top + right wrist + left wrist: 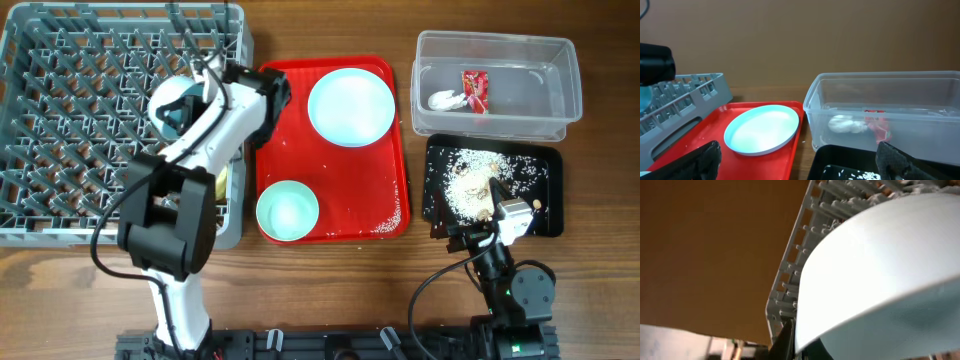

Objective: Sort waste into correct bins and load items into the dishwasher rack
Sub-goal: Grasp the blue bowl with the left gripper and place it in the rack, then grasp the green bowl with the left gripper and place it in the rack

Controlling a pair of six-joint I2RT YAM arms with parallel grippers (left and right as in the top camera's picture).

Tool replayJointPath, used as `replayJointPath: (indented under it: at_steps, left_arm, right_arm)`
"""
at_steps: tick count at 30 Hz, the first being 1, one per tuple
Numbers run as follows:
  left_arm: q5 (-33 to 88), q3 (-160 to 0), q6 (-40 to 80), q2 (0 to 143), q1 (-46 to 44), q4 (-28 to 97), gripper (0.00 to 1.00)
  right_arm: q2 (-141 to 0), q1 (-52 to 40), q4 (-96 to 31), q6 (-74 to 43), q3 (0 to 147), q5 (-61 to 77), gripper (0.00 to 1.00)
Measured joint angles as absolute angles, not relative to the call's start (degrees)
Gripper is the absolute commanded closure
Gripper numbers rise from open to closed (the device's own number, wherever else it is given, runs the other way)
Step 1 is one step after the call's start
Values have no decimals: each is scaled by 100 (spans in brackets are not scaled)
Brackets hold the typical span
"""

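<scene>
My left gripper (200, 95) is shut on a pale mint-green bowl (165, 98) and holds it tilted over the grey dishwasher rack (60, 120). The bowl fills the left wrist view (875, 265), with two dark fingertips (785, 340) at its rim. A second mint bowl (287, 211) and the pale blue plate (350, 107) sit on the red serving tray (390, 200). The clear tub (560, 110) holds the white napkin (445, 99) and red wrapper (474, 90). Rice scraps (470, 185) lie in the black tray (545, 200). My right gripper (800, 170) is open and empty at the black tray's front edge.
A sliver of yellow (222, 183) shows in the rack beside the left arm. Stray rice grains (385, 225) lie on the red tray's front right. In the right wrist view the plate (762, 129) lies ahead left and the tub (815, 107) ahead right. Fork and spoon are out of view.
</scene>
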State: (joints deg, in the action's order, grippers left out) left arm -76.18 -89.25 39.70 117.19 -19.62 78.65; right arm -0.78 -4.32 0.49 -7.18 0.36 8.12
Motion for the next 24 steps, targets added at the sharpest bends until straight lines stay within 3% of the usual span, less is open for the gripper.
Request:
replayJointPath:
  at_steps: [10,24]
  left_arm:
    - [-6018,-9122,4130,11133,-1824,7669,96]
    - [-5559,-9164,4591,11091,-1531,7719,96]
  right_arm:
    - [-78,-432,49,-718,36,812,0]
    - [-78,-432,49,-718,36,812,0]
